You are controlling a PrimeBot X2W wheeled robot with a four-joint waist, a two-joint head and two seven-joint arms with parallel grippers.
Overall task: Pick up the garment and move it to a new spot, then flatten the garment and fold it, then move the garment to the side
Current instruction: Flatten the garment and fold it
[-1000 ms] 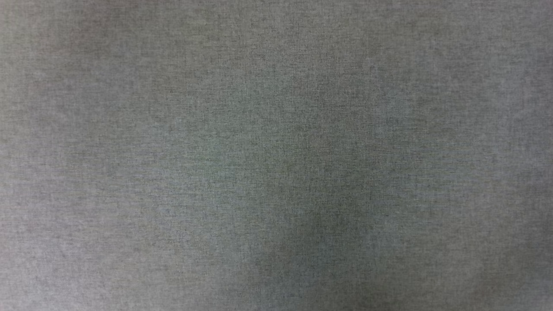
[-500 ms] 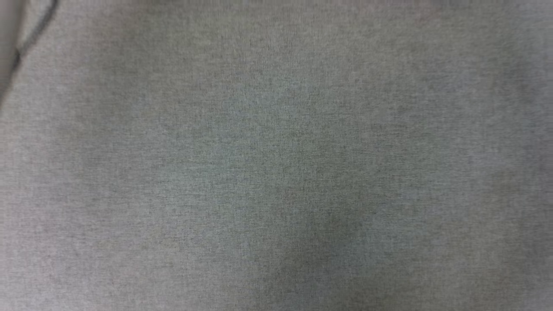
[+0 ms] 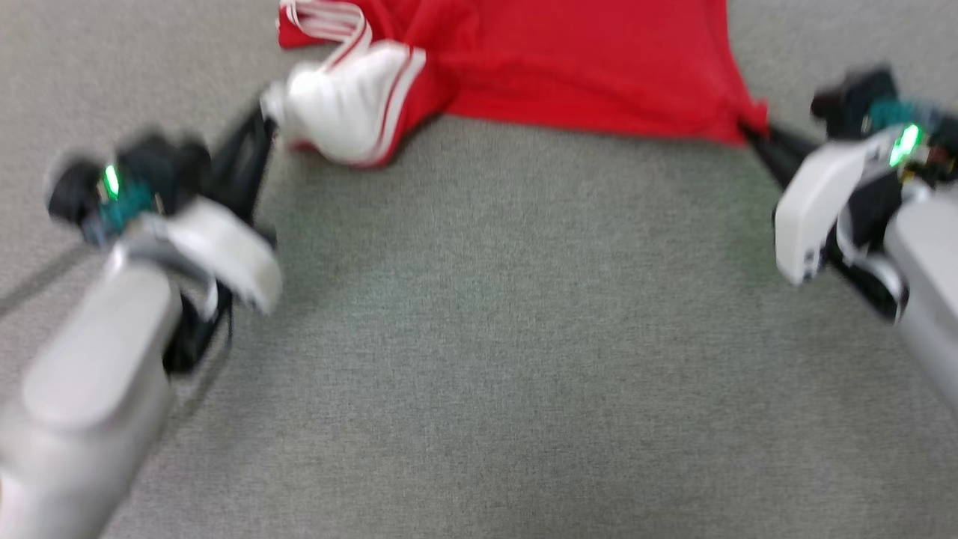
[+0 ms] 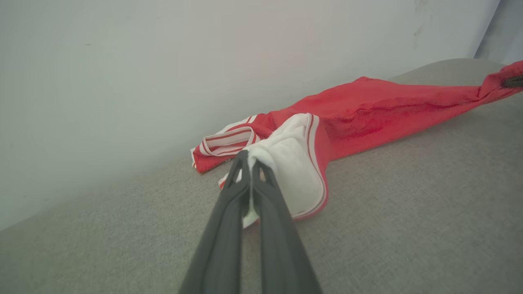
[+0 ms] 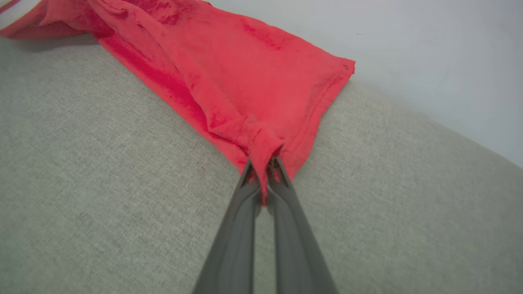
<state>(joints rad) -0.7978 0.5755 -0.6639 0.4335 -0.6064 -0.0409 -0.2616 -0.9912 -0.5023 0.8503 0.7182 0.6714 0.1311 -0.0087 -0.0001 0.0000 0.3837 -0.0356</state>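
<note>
- Since a moment ago the head camera has swung, bringing the shirt point(image 3: 569, 67) into view.
- Left gripper point(image 4: 249, 161) is clamped on the white sleeve point(image 4: 294, 175); right gripper point(image 5: 263, 163) pinches a red hem corner point(image 5: 265, 143).
- Shirt lies stretched between them on the grey cloth surface point(image 3: 479, 337).
- Grasped and apparently being spread; flattening, folding and moving aside remain.

One garment point(image 3: 569, 67), one left tool point(image 4: 250, 158), one right tool point(image 5: 263, 163), one grey surface point(image 3: 479, 337)
</note>
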